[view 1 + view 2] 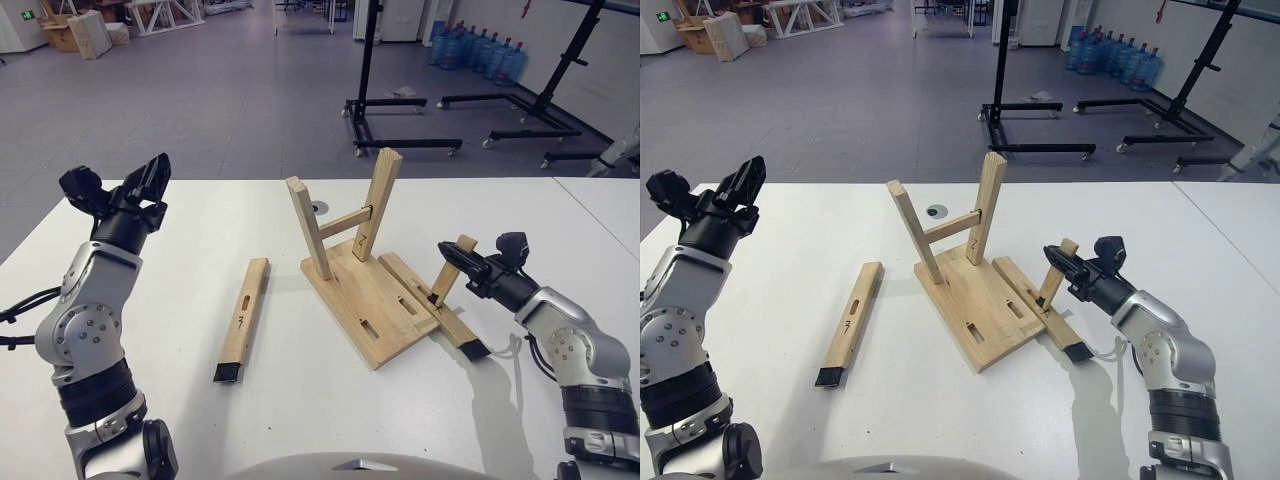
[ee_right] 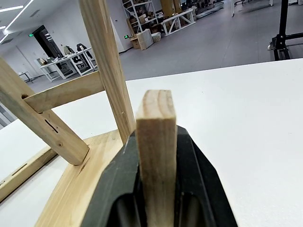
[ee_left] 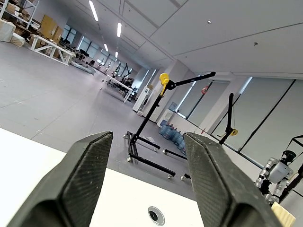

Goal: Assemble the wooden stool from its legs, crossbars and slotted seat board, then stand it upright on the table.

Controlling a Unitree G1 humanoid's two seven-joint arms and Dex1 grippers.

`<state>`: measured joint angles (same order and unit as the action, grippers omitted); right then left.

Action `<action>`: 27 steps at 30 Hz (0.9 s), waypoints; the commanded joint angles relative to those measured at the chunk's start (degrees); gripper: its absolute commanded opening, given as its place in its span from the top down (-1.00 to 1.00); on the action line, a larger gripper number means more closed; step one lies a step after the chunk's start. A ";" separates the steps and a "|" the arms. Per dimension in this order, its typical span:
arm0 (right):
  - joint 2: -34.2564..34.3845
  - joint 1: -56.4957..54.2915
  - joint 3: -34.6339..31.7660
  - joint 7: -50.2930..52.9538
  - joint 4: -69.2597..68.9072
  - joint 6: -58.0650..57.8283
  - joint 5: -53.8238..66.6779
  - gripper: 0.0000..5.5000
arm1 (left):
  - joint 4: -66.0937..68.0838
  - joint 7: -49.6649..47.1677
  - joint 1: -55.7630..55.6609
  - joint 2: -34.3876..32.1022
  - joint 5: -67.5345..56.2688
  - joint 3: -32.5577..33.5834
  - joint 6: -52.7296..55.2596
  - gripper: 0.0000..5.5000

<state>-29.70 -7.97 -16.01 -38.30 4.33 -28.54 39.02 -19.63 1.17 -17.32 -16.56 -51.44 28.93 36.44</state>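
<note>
- The white tabletop carries all the stool parts, spread across its middle.
- The slotted seat board lies flat at the centre, turned at an angle, with open slots showing on its near half.
- Two legs stand in the board's far end: the left leg leans outward, and the right leg is close to upright.
- One crossbar runs between those two legs, seated in both.
- A spare leg lies flat to the robot's left of the board, well apart from it, black-capped end nearest the robot.
- Another leg lies flat right along the board's right edge, its black cap also toward the robot.
- The right gripper sits just over that lying leg, jaws clenched on a short wooden piece. The piece stands tilted, its lower end down at the lying leg.
- The left gripper is raised above the tabletop's far left, away from every part, its jaws part open around nothing.
- A small round fitting sits in the tabletop behind the standing legs.
</note>
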 commanded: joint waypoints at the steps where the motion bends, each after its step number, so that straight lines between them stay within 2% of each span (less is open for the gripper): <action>1: 1.13 -1.70 -1.81 0.67 1.52 -1.30 1.15 0.86 | -0.01 -0.19 0.32 -0.20 0.05 -0.71 -0.35 0.01; 11: 1.61 -5.03 -5.91 2.15 0.07 -6.94 6.35 0.86 | 0.14 -0.15 -0.14 -0.24 -0.65 -0.93 -0.22 0.01; 19: 4.26 -6.95 -4.18 3.17 4.03 -5.22 4.04 0.86 | -0.10 0.02 0.58 0.07 -0.52 -1.77 -0.66 0.01; 27: 4.14 -7.22 -3.84 2.22 7.73 -2.63 0.98 0.86 | -0.27 0.27 1.02 -0.01 0.08 -3.15 -1.20 0.01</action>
<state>-25.50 -14.33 -19.84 -35.89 11.62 -31.65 40.55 -19.66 1.21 -16.75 -16.56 -51.88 26.59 35.56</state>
